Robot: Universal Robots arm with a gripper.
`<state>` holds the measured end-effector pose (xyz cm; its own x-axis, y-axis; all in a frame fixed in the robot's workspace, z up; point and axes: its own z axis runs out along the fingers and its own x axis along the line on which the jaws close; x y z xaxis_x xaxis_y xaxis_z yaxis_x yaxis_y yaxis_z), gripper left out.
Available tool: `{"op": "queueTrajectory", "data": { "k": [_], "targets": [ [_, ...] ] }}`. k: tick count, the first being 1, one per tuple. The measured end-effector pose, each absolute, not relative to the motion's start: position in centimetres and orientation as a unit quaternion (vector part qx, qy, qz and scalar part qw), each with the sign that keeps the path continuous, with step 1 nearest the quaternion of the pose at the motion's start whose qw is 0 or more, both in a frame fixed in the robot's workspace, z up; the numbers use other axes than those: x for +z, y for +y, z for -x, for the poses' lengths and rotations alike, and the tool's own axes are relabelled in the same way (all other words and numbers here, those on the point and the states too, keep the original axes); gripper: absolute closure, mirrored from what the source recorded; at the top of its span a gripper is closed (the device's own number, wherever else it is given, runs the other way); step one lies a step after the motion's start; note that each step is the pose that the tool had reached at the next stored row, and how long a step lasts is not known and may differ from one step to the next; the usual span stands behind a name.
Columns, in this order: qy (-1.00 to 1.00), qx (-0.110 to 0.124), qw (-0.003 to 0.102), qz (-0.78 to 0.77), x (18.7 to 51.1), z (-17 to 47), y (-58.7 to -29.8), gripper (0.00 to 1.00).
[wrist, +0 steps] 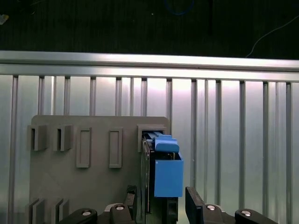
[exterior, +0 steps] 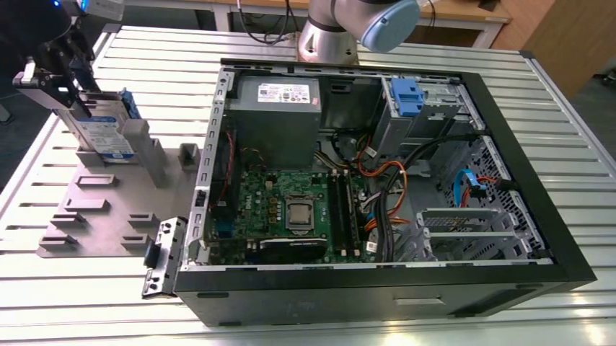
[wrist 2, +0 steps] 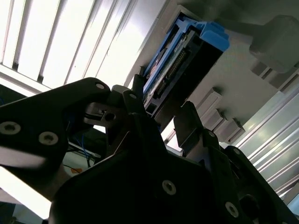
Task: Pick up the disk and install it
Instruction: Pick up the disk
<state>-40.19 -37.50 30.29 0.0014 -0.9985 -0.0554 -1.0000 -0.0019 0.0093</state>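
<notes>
1. The gripper (wrist: 161,190) is positioned over the upper end of the disk (wrist: 167,175). In both wrist views its black fingers (wrist: 192,203) stand one on each side of the disk.
2. Gripper state: spread. In the first wrist view a narrow gap shows between each finger and the disk, so the disk is straddled, not clamped.
3. The disk stands on edge, upright, seated in a slot of the grey fixture plate (exterior: 106,216). Its blue rail faces the camera in the first wrist view. In the exterior view its white-and-blue label is visible.
4. The slot is at the far corner of the fixture plate, on the exterior view's left. The other raised holders on the plate are grey and sit along its edges.
5. The fixture plate lies flat on the slatted aluminium bench (exterior: 58,303), near the bench edge on the exterior view's left.
6. An open black computer case (exterior: 385,277) lies on its side just beside the plate, toward the middle of the bench.
7. Inside the case, the green motherboard (exterior: 288,209) is nearest the plate. The grey power-supply box (exterior: 274,108) sits beyond it. The blue-tabbed drive cage (exterior: 423,101) is in the far corner of the case on the exterior view's right.
8. The arm's base (exterior: 332,40) rises from the bench behind the far wall of the case.
</notes>
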Motion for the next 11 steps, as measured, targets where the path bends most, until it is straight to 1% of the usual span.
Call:
{"op": "queueTrajectory", "data": {
  "k": [9, 10, 11],
  "targets": [
    [0.706, 0.023, 0.016, 0.707, 30.28, 40.19, -37.50, 0.48],
    [0.706, 0.023, 0.016, 0.707, 30.28, 40.19, -37.50, 0.55],
    [0.706, 0.023, 0.016, 0.707, 30.27, 40.18, -37.50, 0.55]
  ]
}}
